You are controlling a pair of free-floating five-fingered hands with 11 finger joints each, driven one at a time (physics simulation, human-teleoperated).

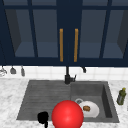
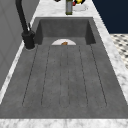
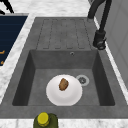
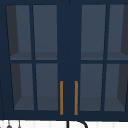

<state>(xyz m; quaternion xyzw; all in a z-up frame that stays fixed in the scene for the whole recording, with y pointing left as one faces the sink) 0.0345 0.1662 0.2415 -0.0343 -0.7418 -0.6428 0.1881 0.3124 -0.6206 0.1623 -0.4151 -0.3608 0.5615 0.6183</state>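
In the front view the left hand [image 1: 43, 117] hangs low at the front edge of the sink [image 1: 32, 100], over its ribbed draining side; its fingers are a dark lump and I cannot tell whether they are curled or straight, nor that they hold anything. Just to its right a big red ball [image 1: 67, 114] covers the sink's front rim. Behind the ball, in the deep basin, lies a white plate [image 3: 64, 92] with a small brown piece of food [image 3: 63, 84] on it, next to the drain [image 3: 82, 80]. A black tap [image 1: 67, 75] stands at the back, and a green bottle [image 1: 121, 96] on the marble table to the right
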